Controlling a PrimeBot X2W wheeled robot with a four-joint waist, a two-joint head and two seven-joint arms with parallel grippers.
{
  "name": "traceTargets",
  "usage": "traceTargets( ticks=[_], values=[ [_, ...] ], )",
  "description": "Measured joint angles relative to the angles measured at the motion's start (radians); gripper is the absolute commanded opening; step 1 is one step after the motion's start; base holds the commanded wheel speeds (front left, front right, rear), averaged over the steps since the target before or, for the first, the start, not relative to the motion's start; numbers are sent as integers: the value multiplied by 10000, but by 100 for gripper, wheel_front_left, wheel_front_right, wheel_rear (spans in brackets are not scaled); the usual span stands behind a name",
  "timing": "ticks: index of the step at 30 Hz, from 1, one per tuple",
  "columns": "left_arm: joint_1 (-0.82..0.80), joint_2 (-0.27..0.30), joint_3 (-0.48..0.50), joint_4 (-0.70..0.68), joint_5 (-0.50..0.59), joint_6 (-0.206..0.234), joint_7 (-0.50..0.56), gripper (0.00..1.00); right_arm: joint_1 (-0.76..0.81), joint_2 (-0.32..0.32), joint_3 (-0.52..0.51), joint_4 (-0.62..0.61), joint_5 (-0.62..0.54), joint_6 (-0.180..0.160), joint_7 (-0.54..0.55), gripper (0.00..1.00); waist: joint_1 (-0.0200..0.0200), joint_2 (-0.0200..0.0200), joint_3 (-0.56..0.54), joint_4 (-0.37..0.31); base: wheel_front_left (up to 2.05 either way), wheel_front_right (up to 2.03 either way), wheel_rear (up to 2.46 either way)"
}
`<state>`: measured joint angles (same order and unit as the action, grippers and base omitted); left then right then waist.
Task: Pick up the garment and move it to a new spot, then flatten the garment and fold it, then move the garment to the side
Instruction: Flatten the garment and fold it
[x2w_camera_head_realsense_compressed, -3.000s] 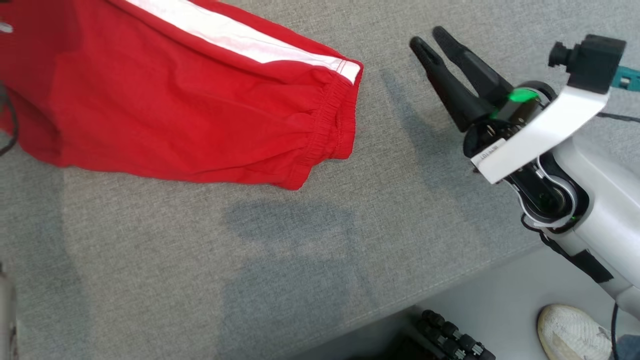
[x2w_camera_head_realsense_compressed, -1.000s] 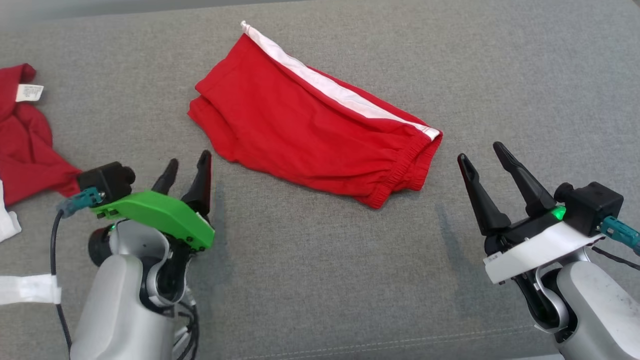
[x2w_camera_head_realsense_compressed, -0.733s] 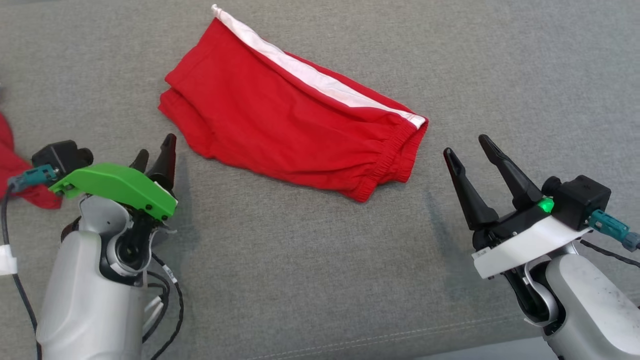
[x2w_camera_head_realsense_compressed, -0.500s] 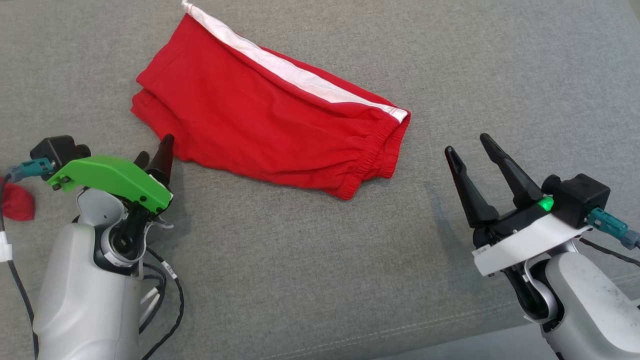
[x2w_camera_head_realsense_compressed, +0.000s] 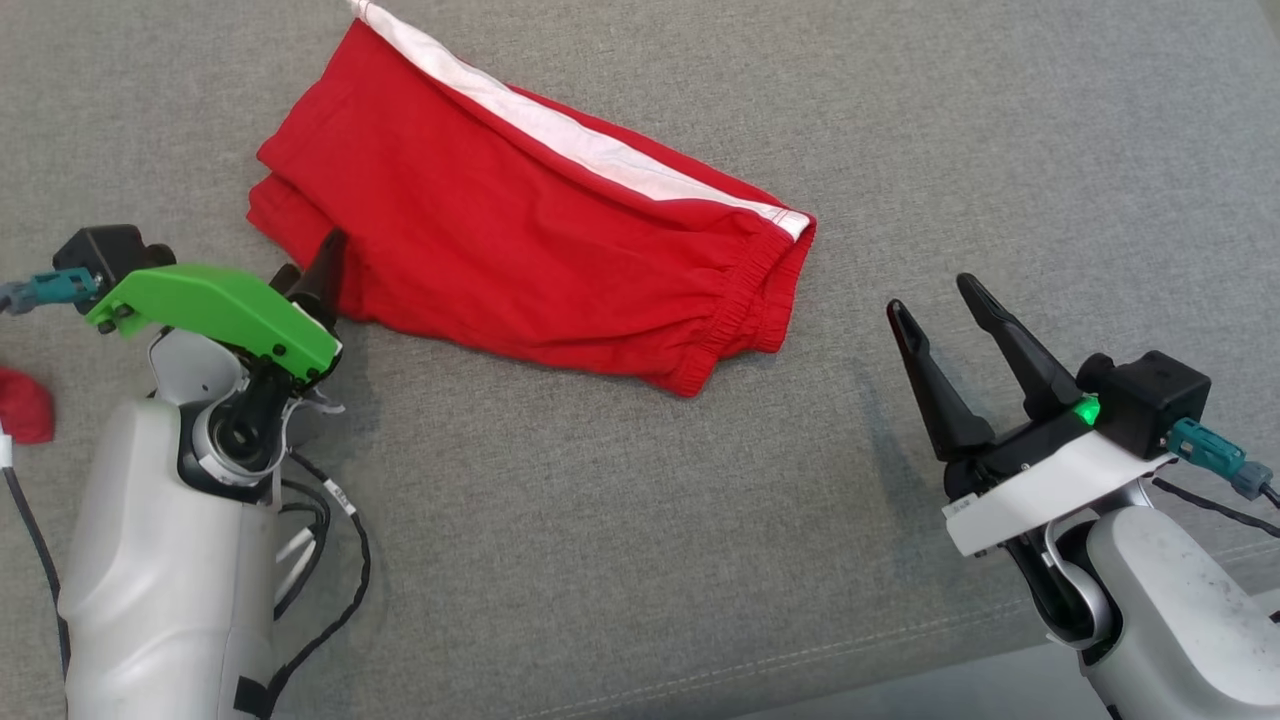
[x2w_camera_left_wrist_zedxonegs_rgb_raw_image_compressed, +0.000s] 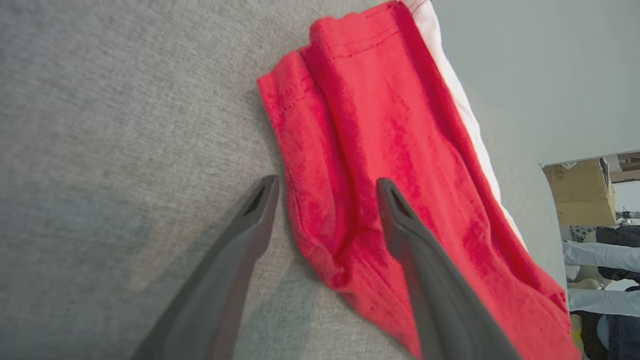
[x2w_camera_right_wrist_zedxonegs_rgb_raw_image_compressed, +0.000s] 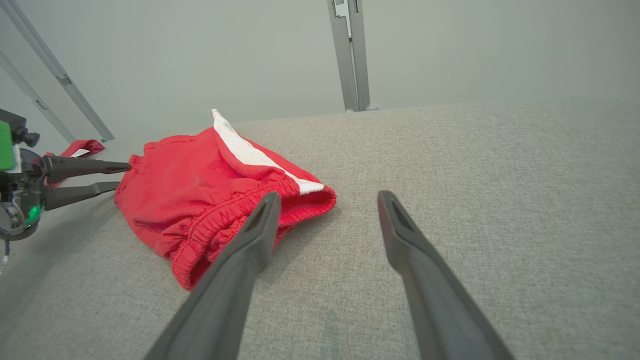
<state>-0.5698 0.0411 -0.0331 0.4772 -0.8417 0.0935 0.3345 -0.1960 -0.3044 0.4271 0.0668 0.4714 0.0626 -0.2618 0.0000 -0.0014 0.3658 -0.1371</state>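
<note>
The garment (x2w_camera_head_realsense_compressed: 520, 230) is a pair of red shorts with a white side stripe, lying folded on the grey fabric surface (x2w_camera_head_realsense_compressed: 600, 520). My left gripper (x2w_camera_head_realsense_compressed: 308, 262) is open at its left hem end. In the left wrist view the left gripper (x2w_camera_left_wrist_zedxonegs_rgb_raw_image_compressed: 325, 187) straddles the garment's (x2w_camera_left_wrist_zedxonegs_rgb_raw_image_compressed: 390, 165) edge, with one finger over red cloth and the other over bare grey surface; whether it touches I cannot tell. My right gripper (x2w_camera_head_realsense_compressed: 930, 297) stands open and empty to the right of the waistband, apart from it. The right wrist view has the right gripper (x2w_camera_right_wrist_zedxonegs_rgb_raw_image_compressed: 325, 197) beside the elastic waistband (x2w_camera_right_wrist_zedxonegs_rgb_raw_image_compressed: 235, 210), and the left gripper (x2w_camera_right_wrist_zedxonegs_rgb_raw_image_compressed: 124, 176) at the garment's far end.
Another red cloth (x2w_camera_head_realsense_compressed: 22, 405) lies at the far left; it shows with a white label (x2w_camera_right_wrist_zedxonegs_rgb_raw_image_compressed: 80, 148) behind my left arm. The surface's front edge (x2w_camera_head_realsense_compressed: 1000, 650) runs along the lower right. A metal post (x2w_camera_right_wrist_zedxonegs_rgb_raw_image_compressed: 350, 55) stands behind the surface. A cardboard box (x2w_camera_left_wrist_zedxonegs_rgb_raw_image_compressed: 580, 190) sits beyond it.
The head camera has swung, shifting the whole picture. My left gripper has moved forward to the garment's left hem end. The right gripper has stayed open, about where it was beside the waistband.
</note>
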Motion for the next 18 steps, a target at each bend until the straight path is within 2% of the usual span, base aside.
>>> traceTargets(
  ticks=[18],
  values=[
    [-1096, -38, -211, 729, -75, -58, -21, 100, -8, 286, 36, 276, -343, 257, 0, 100, 0, 0, 477, -129, 0, 0, 0]
  ],
)
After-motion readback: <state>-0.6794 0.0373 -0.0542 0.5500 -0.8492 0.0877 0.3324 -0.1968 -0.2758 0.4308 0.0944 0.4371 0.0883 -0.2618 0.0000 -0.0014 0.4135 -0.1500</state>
